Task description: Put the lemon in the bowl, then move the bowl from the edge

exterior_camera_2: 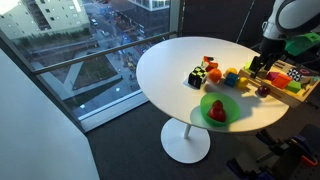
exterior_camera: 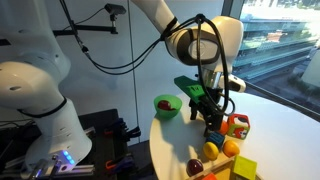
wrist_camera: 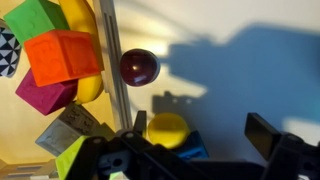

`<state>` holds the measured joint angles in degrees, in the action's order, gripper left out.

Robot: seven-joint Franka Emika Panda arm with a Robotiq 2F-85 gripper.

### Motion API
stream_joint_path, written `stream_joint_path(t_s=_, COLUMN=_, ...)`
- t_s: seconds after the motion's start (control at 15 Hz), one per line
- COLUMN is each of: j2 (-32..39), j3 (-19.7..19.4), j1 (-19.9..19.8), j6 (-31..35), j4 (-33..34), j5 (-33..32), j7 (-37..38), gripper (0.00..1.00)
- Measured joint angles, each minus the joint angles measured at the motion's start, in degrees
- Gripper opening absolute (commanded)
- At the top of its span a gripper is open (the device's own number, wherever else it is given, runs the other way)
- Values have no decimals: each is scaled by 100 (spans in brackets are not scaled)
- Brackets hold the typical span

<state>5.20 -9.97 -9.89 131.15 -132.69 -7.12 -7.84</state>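
Wrist view gives you the lemon [wrist_camera: 168, 130] on the white table [wrist_camera: 250, 60], between the spread fingers of the gripper [wrist_camera: 200, 135] and nearer the finger at its 9 o'clock; the jaws stand apart and clamp nothing; neither pad touches the fruit. A dark red ball [wrist_camera: 139, 67] lies at the lemon's 11 o'clock, just beside the rim of a wooden tray [wrist_camera: 112, 60]; past that rim an orange cube [wrist_camera: 62, 55], a green cube [wrist_camera: 35, 18] and a magenta block [wrist_camera: 45, 92] sit packed close, so you have little room on that side. Bare tabletop opens from 12 through 3 o'clock of the lemon. In both exterior views the bowl [exterior_camera: 168, 114] [exterior_camera_2: 232, 102] stands apart from the toys, near the table's edge, with a red piece [exterior_camera_2: 216, 113] inside; wide bare table lies at its 10 o'clock in an exterior view [exterior_camera_2: 165, 70]. A gray cube [wrist_camera: 68, 128] at the lemon's 9 o'clock bears marks too blurred to read.
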Motion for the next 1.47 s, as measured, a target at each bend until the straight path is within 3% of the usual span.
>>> stream_joint_path(t_s=0.93, j2=850, j3=213, j1=-188, j6=1350, j4=82, j5=799, j7=-2142, gripper=100)
stream_joint_path(t_s=1.47, j2=1168, j3=285, j1=-492, j6=1511, j4=222, j5=799, j7=-2661, gripper=100)
